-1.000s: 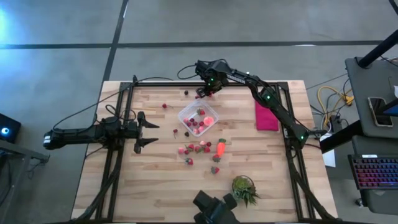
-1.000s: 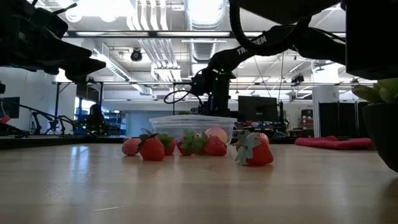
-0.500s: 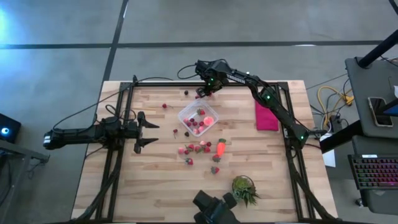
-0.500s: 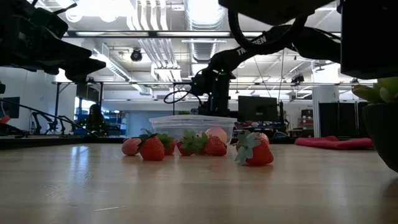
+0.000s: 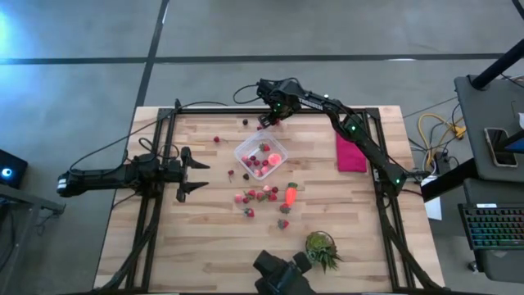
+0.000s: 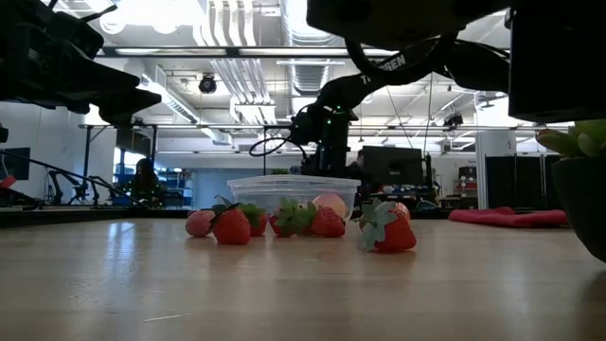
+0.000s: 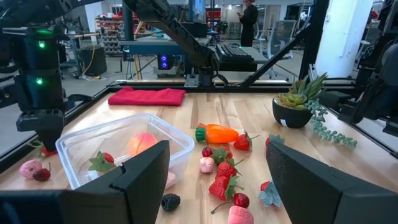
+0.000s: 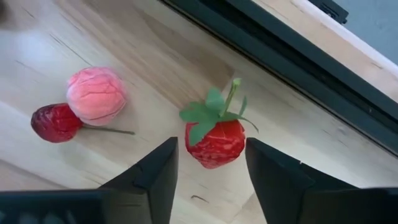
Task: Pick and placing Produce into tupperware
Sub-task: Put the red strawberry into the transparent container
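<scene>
The clear tupperware (image 5: 260, 156) stands mid-table with several red and pink pieces inside; it also shows in the left wrist view (image 7: 124, 149). More produce lies loose near it, among it the orange carrot (image 5: 290, 195) and a cluster of strawberries (image 5: 255, 197). My right gripper (image 8: 208, 177) is open at the far edge, pointing down, with one finger on either side of a red strawberry (image 8: 214, 142) that lies on the wood, not touching it. A pink berry (image 8: 96, 94) and a dark cherry (image 8: 55, 122) lie beside it. My left gripper (image 5: 192, 170) waits open at the table's left.
A magenta cloth (image 5: 350, 153) lies at the right. A green spiky plant in a pot (image 5: 321, 248) stands at the near edge. The black frame rail (image 8: 298, 68) runs just beyond the strawberry. Single berries (image 5: 216, 139) lie far left of the tupperware.
</scene>
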Available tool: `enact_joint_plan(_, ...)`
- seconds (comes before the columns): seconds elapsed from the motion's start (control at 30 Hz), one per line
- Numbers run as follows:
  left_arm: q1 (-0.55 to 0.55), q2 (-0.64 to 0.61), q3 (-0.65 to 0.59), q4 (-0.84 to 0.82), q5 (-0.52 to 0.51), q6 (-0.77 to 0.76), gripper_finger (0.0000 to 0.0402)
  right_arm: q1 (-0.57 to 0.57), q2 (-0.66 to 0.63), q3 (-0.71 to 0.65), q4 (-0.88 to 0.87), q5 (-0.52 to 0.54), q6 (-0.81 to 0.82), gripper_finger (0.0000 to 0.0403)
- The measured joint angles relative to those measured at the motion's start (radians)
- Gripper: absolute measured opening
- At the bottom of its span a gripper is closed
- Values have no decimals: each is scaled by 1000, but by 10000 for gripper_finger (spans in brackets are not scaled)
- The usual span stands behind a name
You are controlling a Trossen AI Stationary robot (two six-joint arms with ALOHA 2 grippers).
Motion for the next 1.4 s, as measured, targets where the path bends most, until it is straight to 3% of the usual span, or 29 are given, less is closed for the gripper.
enact_joint_plan(0.43,0,0,0,0,0,0,255,-9,0,-6,23,0,-1,198)
enact_joint_plan(0.87,0,0,0,0,0,0,255,-15,-2,-25,19,-8,-4,134)
enact_joint_plan(1.07,0,0,0,0,0,0,255,-14,-6,-7,-1,-46,-12,142)
enact_joint_plan(1.2,0,0,0,0,0,0,255,-6,-40,16,-60,-113,-48,150)
enact_joint_plan(1.4,0,0,0,0,0,0,255,49,-144,16,-148,-114,-97,140)
